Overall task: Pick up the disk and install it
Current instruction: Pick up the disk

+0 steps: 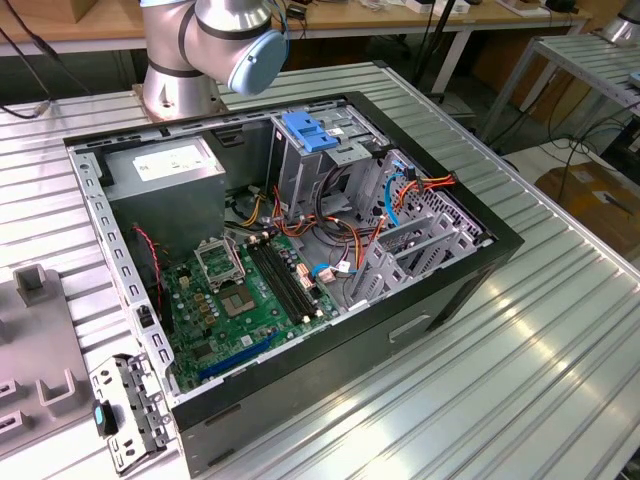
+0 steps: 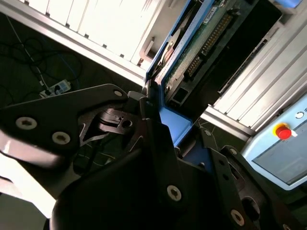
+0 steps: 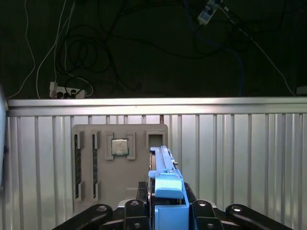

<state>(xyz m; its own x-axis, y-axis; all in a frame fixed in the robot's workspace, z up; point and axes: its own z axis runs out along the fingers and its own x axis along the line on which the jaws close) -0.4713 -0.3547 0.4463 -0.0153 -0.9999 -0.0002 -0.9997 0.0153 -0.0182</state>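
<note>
gripper: black metal two-finger gripper (image 3: 165, 211) is clamping the disk between its fingers, jaws narrow and closed on the blue side rails; in the second wrist view the gripper (image 2: 158, 129) is meeting the drive at its near end.
disk: flat silver-metal hard drive with blue plastic side rails (image 3: 165, 177) is riding edge-on in the gripper, clear of the table; the second wrist view is showing its green circuit-board underside (image 2: 201, 43). Held by the rails, probably so the body stays free to slide into a bay.
below the disk: grey plastic parts tray (image 3: 120, 165) is lying on the ribbed aluminium table (image 3: 240, 158), a square silver processor chip (image 3: 120, 147) sitting in one pocket. An empty pocket just beside the chip looks like the pick-up spot, though I can't confirm it.
target: open black desktop computer case (image 1: 300, 290) is lying on its side, so the bays are facing up for access; grey metal drive cage with a blue plastic latch (image 1: 312, 135) is standing by the grey power-supply box (image 1: 165, 170).
arm: silver robot arm base (image 1: 200, 50) is standing behind the case.
status: disk picked, not yet installed.
</note>
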